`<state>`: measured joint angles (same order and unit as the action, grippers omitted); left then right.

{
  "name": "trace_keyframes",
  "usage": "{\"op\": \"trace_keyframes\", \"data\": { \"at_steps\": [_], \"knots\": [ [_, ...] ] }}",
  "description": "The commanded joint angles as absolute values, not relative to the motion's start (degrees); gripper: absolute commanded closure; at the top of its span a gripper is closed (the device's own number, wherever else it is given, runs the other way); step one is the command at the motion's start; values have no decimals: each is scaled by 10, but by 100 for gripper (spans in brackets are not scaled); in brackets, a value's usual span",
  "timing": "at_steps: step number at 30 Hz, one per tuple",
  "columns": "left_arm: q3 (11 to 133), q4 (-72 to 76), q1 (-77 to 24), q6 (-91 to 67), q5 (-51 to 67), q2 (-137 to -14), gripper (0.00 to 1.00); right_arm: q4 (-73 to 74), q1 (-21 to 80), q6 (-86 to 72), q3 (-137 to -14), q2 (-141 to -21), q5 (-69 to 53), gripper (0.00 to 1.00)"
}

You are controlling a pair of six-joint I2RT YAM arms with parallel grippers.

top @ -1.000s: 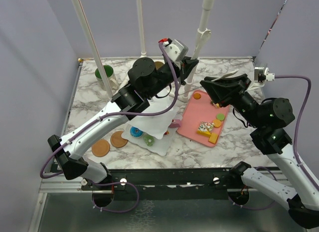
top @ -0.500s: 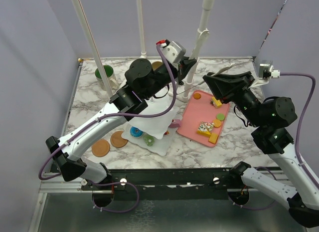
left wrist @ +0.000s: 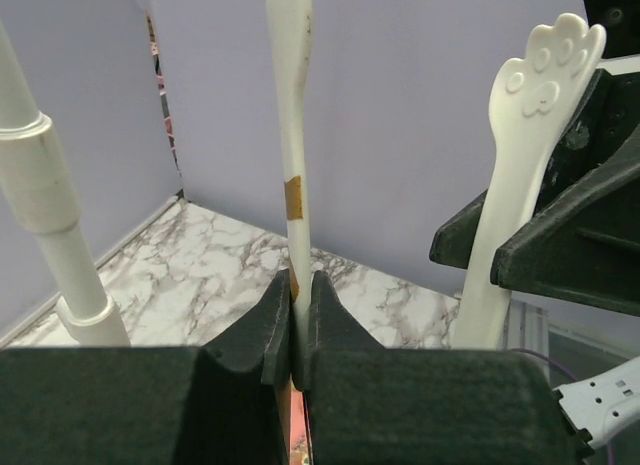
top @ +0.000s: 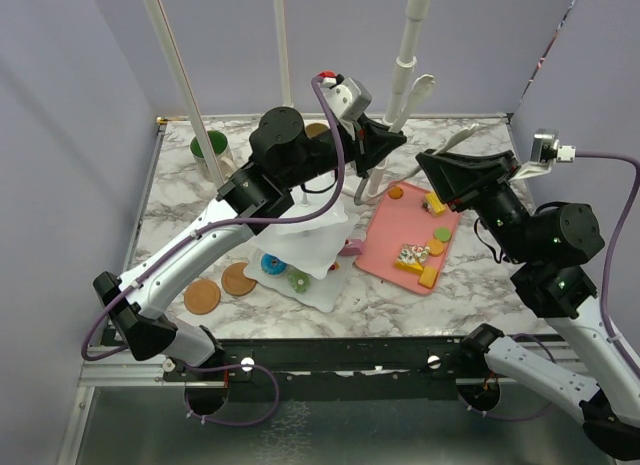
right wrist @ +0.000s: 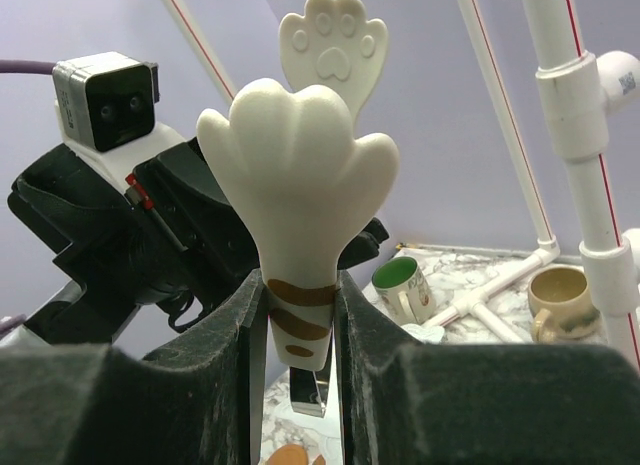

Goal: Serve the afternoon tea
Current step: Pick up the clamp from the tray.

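My left gripper is shut on a white cat-paw tong arm, seen edge-on in the left wrist view between the jaws of that gripper. My right gripper is shut on a second paw arm with brown stripes, and a metal strip hangs below it. Both are raised, close together, above the pink tray. I cannot tell if the two arms join. The white three-tier stand sits under the left arm with a blue donut. The green-lined mug stands back left, and a tan mug shows in the right wrist view.
The pink tray holds several small toy pastries. Two brown discs lie on the marble table left of the stand. White PVC poles rise at the back, one close to the held paws. Purple walls enclose the table.
Both grippers have stayed at about the same height with the paw arms held. The left one shifted right, the right one shifted slightly right too.
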<state>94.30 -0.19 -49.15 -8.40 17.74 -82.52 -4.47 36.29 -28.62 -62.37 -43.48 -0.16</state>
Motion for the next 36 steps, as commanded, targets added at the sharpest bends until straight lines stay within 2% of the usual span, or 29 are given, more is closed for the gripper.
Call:
{"op": "trace_keyframes", "data": {
  "at_steps": [1, 15, 22, 27, 30, 36],
  "knots": [
    [985, 15, -493, -132, 277, -802, 100, 40, 349, -289, -642, -438, 160, 99],
    [1030, 21, -493, -164, 265, -798, 100, 133, 349, -395, -593, -418, 346, 99],
    [1043, 27, -493, -179, 268, -798, 100, 149, 349, -424, -580, -425, 367, 99],
    [1037, 32, -493, -185, 272, -801, 100, 111, 349, -406, -574, -433, 327, 99],
    [1022, 34, -494, -174, 264, -803, 100, 38, 349, -360, -573, -444, 229, 99],
    [978, 30, -498, -99, 123, -795, 100, -67, 349, -301, -577, -452, 89, 99]
  ]
}}
